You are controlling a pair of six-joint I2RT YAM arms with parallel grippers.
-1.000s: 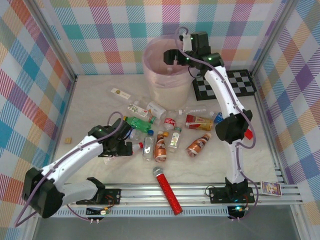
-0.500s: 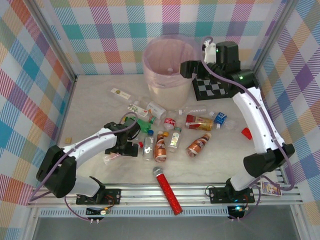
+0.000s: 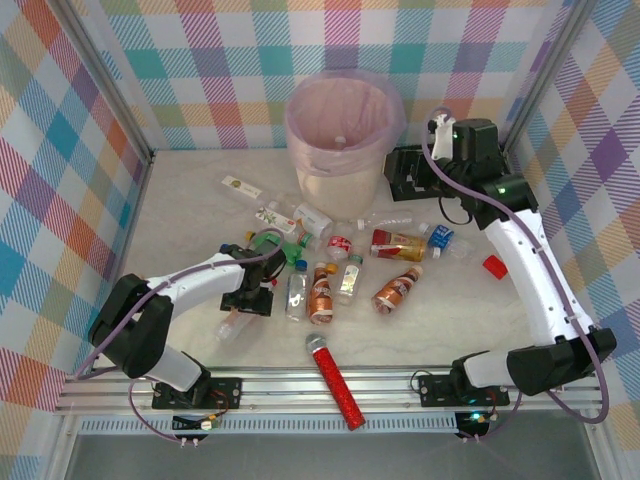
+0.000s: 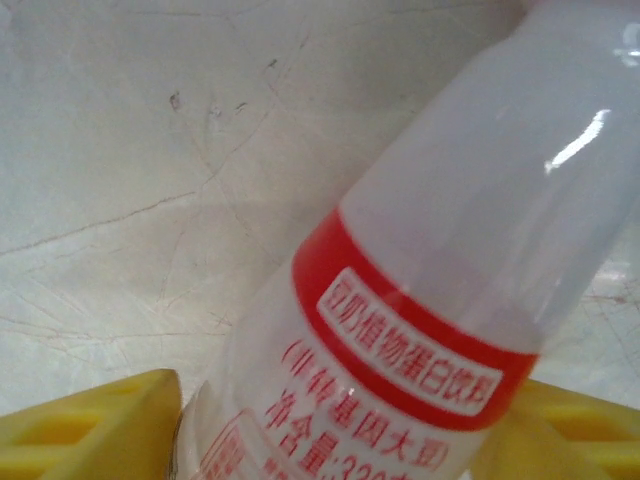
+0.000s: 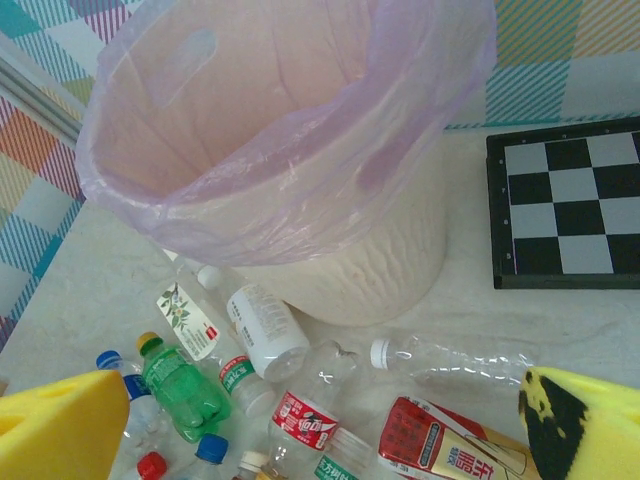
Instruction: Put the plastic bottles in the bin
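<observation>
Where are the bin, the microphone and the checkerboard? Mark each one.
bin (image 3: 338,183), top view, on its cream front wall.
microphone (image 3: 337,387), top view, on the red handle.
checkerboard (image 5: 570,205), right wrist view, on the middle squares.

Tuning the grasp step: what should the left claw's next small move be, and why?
Probably close the left claw fully before any lift: the clear plastic bottle with the red-banded label sits between its yellow pads, lying on the white table, and a firm grip isn't evident.
</observation>
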